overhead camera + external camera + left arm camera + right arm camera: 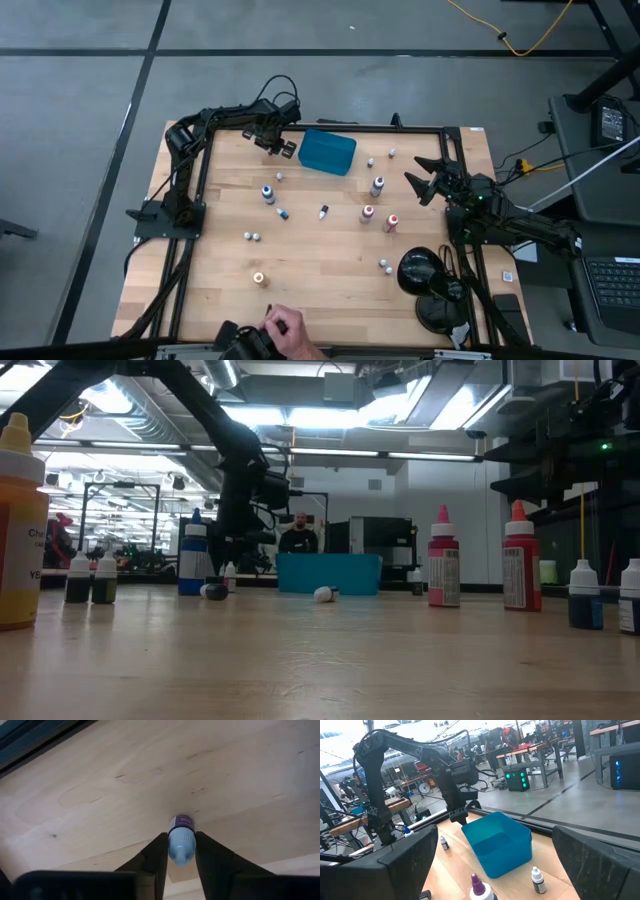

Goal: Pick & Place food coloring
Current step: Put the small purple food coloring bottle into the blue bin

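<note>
Purple-labelled food coloring vial is pinched by the left gripper at the far left, just beside the teal tray. A thin pinch could let it slip. Far right, the right gripper is held spread.

— Where does the tray sit?
— On the worktop, toward its far edge, with the left gripper just beside it on the left.

— And the food coloring?
— Scattered across the middle of the worktop, nearer than the tray; none lies in the tray. One vial sits between the left gripper's fingers.

— The right gripper?
— At the worktop's right side, well apart from the tray, with bottles just left of it.

— Anything at the near edge?
— A person's hand, close to the middle.
</note>
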Robot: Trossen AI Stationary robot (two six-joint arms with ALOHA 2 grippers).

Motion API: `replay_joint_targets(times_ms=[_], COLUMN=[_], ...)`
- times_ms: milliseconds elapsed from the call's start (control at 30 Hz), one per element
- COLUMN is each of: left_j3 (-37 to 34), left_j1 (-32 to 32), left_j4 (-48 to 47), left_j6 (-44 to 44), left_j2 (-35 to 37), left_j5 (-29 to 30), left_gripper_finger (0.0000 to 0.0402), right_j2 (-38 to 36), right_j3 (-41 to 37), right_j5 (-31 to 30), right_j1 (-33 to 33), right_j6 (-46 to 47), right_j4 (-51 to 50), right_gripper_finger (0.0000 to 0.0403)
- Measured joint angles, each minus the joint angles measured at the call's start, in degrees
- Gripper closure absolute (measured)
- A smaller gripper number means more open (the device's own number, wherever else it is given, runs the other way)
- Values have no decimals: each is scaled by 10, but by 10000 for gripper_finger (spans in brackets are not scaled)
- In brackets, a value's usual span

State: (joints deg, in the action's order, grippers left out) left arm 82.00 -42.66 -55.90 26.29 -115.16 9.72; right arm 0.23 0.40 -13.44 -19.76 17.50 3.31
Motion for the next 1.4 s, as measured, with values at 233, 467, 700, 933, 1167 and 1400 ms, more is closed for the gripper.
replay_joint_targets(times_ms=[233, 467, 700, 933, 1167, 1400], left_j3=[0, 16, 69, 138, 178, 207], left_j1=[6, 15, 37, 68, 90, 102], left_j4=[8, 5, -29, -75, -68, -56], left_j6=[-7, -21, -46, -106, -176, -248], left_j2=[23, 57, 79, 79, 79, 52], left_j5=[-1, -3, -23, -23, -24, -26], left_gripper_finger=[327, 327, 330, 332, 332, 332], right_j2=[0, 0, 0, 0, 0, 0], right_j3=[0, 0, 0, 0, 0, 0], right_j5=[0, 0, 0, 0, 0, 0], right_j1=[0, 0, 0, 0, 0, 0], right_j6=[0, 0, 0, 0, 0, 0], right_j4=[0, 0, 0, 0, 0, 0], right_gripper_finger=[11, 11, 11, 11, 11, 11])
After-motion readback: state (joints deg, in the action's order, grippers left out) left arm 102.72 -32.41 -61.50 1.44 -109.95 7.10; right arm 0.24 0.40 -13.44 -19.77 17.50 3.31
